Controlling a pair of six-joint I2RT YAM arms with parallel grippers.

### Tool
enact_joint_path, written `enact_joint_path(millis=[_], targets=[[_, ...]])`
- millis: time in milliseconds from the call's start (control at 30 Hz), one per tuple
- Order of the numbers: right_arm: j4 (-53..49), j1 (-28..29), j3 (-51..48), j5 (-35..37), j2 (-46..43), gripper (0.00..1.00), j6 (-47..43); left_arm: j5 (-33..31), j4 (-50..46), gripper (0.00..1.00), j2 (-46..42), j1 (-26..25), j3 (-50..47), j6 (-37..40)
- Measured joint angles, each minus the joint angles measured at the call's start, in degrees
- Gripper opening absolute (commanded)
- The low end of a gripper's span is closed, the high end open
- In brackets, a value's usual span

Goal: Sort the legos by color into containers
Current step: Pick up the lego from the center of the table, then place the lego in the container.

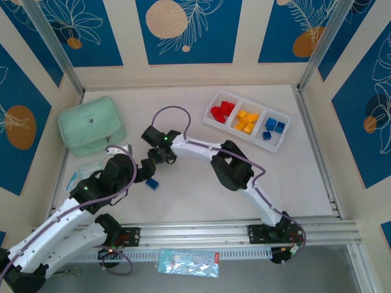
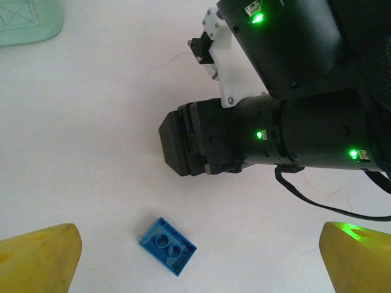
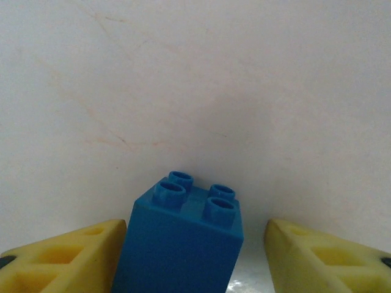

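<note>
My right jaws stand partly open around a blue brick (image 3: pixel 183 244). In the right wrist view it sits between my two yellow fingers (image 3: pixel 67 256), with its studs in view. One finger lies against its side and the other stands clear of it, with bare table (image 3: pixel 195 91) showing in the gap. So I bracket the brick but do not clamp it.

My left jaws are wide open and hold nothing. Below them, in the left wrist view, a loose blue brick (image 2: pixel 168 246) lies on the table with its hollow underside up, apart from the black end of my right arm (image 2: pixel 201 143). This is not the same brick.

The tray (image 1: pixel 278 140) stands at the far right of the table, well apart from both jaws. It has red bricks (image 1: pixel 222 111) in its left compartment, yellow bricks (image 1: pixel 245 121) in the middle and blue bricks (image 1: pixel 272 127) in the right one. A mint green case (image 1: pixel 91 125) lies at the far left.
</note>
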Motion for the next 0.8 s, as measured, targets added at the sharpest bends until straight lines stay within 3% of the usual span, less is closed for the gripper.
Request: enact_joint_path(millis=[167, 300, 533, 800], targets=[[-0.5, 0.0, 0.0, 0.9, 0.0, 0.42, -0.8, 0.2, 0.4, 0.99, 0.2, 0.1, 0.0, 0.0], [-0.8, -0.1, 0.0, 0.9, 0.0, 0.37, -1.3, 0.2, 0.4, 0.99, 0.2, 0.1, 0.0, 0.0], [-0.1, -0.7, -4.7, 0.3, -5.1, 0.35, -1.4, 1.3, 1.6, 0.99, 1.0, 0.2, 0.0, 0.2], [2.6, -5.2, -17.7, -0.1, -21.0, 0.36, -0.8, 5.0, 5.2, 0.99, 4.8, 0.2, 0.0, 0.7]])
